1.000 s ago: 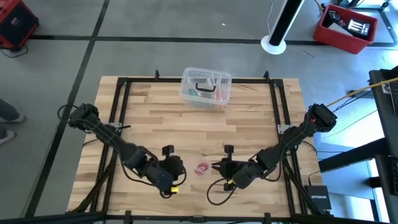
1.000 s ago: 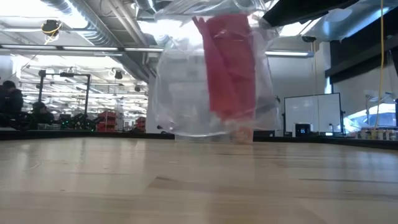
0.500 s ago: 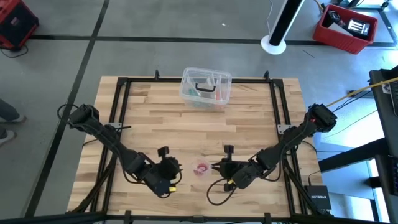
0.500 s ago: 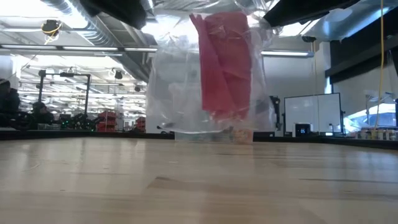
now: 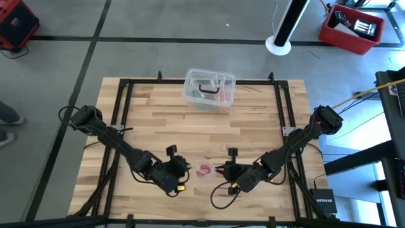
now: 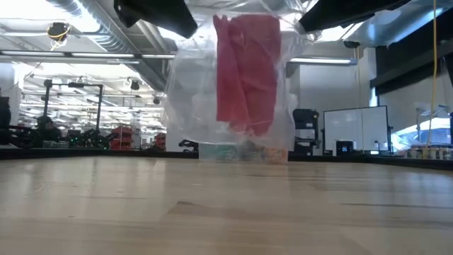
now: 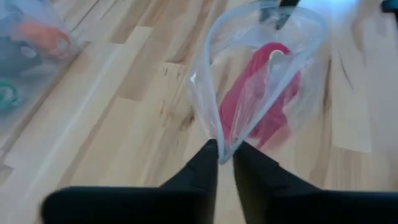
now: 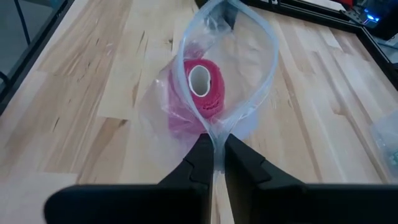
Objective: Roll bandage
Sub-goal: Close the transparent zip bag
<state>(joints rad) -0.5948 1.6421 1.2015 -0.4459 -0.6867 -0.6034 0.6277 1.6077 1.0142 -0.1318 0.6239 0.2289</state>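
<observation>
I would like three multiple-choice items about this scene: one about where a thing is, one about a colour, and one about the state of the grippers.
1. Where is the bandage?
A. inside the clear plastic bag
B. in the clear plastic box
C. bare on the table

2. What colour is the bandage?
A. blue
B. pinkish-red
C. white

3. What are the two grippers doing?
A. both open, away from the bag
B. only the left one holds the bag
C. only the right one is shut on the bag's rim; the left one is part open at the opposite side

Answers:
1 A: both wrist views show the bandage behind the film of the clear plastic bag, while the clear plastic box stands at the table's far edge.
2 B: it shows pinkish-red in every view.
3 C: the right gripper pinches the rim, the left gripper's fingers are still slightly apart, and the mouth is open between them.
</observation>
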